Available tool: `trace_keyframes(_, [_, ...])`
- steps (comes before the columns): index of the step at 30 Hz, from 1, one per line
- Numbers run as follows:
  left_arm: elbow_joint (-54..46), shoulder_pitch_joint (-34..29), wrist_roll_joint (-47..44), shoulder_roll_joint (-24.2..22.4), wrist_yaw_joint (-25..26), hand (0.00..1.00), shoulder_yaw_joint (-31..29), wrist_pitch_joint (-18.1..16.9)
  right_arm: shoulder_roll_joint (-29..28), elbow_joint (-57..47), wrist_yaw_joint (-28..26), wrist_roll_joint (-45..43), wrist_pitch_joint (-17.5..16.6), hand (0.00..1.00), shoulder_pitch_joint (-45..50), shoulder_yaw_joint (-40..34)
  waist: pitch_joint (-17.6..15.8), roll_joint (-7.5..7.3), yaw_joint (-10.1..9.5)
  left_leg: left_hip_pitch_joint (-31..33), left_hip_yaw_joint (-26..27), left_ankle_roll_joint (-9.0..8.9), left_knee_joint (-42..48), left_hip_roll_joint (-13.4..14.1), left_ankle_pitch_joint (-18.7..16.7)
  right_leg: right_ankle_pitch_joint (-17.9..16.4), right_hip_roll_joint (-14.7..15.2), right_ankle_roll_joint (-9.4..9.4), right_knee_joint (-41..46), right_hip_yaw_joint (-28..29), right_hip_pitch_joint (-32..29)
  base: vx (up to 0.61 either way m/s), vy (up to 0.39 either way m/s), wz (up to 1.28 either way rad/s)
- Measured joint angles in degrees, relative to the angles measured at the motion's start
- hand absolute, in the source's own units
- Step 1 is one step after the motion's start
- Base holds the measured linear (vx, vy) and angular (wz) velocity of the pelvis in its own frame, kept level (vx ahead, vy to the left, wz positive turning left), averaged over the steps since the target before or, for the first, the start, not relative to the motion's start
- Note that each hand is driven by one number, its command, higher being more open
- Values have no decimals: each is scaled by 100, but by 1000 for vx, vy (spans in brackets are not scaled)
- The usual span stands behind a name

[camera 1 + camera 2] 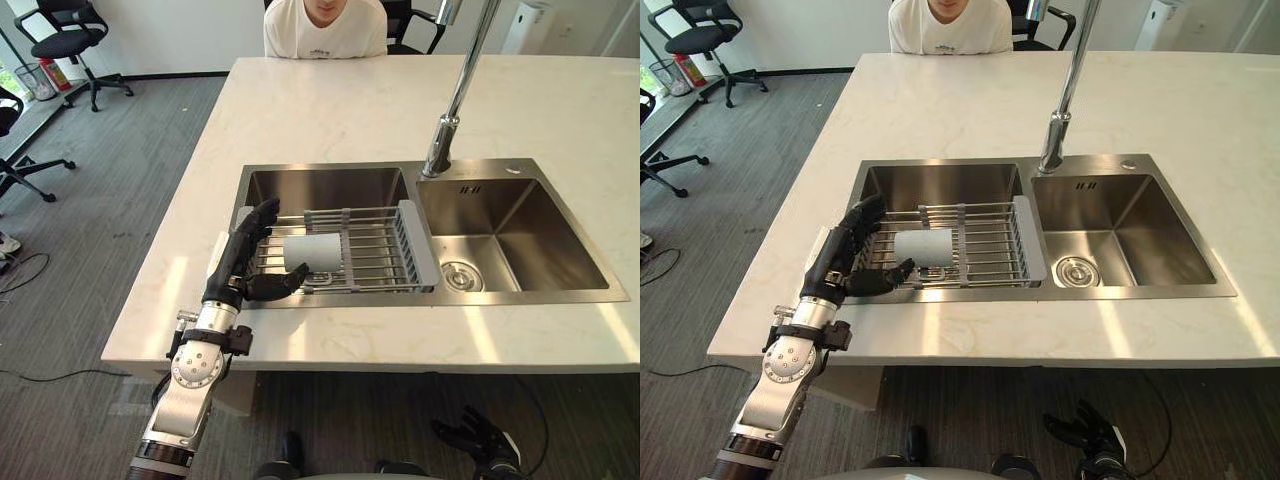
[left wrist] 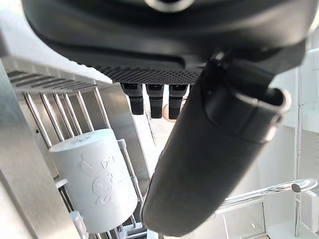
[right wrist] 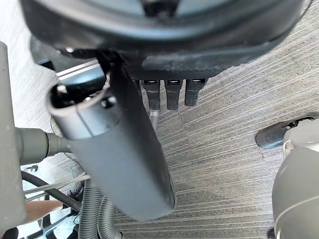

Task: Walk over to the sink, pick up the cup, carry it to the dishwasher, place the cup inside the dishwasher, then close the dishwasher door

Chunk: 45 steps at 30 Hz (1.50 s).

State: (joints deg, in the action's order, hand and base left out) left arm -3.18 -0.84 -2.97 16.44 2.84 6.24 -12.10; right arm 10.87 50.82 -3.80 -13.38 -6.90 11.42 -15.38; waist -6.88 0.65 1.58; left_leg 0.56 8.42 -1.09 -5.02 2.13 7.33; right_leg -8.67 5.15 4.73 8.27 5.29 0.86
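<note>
1. Over the near left end of the dish rack (image 1: 415,245), the left hand (image 1: 240,262) lies stretched out. Its fingers are straight and point away from the robot, and its thumb is splayed to the side. It is released and grasps nothing.
2. The white cup (image 1: 315,252) lies on its side on the rack bars, on the thumb side of the left hand and just beside the thumb tip. Cannot tell whether the thumb touches it. In the left wrist view the cup wall has an embossed pattern.
3. The rack spans the left basin of the 2-basin stainless sink (image 1: 320,188), directly under the left hand's fingers.
4. The faucet (image 1: 455,100) stands beyond the left hand on its thumb side, at the divider between the 2 basins. The drain (image 1: 460,275) sits in the right basin, well apart from the left hand.
5. The right hand (image 1: 480,435) hangs low, below the edge of the countertop (image 1: 350,110) and over the carpet floor (image 1: 100,200). Its fingers are straight and loose and hold nothing, and it is well apart from the cup.
6. A person in a white shirt (image 1: 325,30) is at the far side of the countertop, straight beyond the left hand's fingertips.
7. 1 office chair (image 1: 70,30) stands well apart from the left hand, on the side away from its thumb.
</note>
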Motion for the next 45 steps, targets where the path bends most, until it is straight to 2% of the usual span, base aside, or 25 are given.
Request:
trace_keyframes(3, [259,92,291,-133,109,90,130,129,-49,-81,78,3,0,90,-7,8,3,-3,95,2,16,-2,-4,8,-12,52,3,13,-111,-2,43,1,0,-1])
trace_keyframes(6, [561,406,776,-278,227,90,260,262,-155,-242,194,8,0,90,35,22,9,-30,110,4,20,-10,-29,23,-23,126,0,22,-252,-18,113,0,0,0])
trace_keyframes(10, [868,795,1364,-285,382,90,266,403,-199,-367,225,128,-1,90,34,128,8,-65,197,8,-50,-16,-31,-1,-28,152,10,27,-343,-100,187,14,-7,7])
trace_keyframes(14, [1043,894,1798,-228,459,90,261,544,-206,-421,176,128,-2,90,24,131,4,-74,217,34,-105,-17,-31,-1,-28,153,12,29,-363,-162,200,12,-9,9])
trace_keyframes(27, [1050,1159,2730,-52,608,90,226,573,-369,-407,107,127,-2,90,51,241,-4,-162,241,50,-113,-22,-33,0,-34,158,22,37,-388,-180,199,1,-1,0])
trace_keyframes(38, [1259,1476,3252,618,347,90,448,550,-367,-414,-12,127,-11,90,54,249,-38,-219,255,46,-42,-20,-32,7,-48,187,21,42,-426,-117,187,-1,0,-2])
trace_keyframes(45, [1546,1810,3469,1287,-120,90,1099,512,-331,-414,-42,130,-13,90,55,351,-45,-211,311,50,-8,-24,-30,-2,-78,203,34,48,-478,-85,185,0,0,-2])
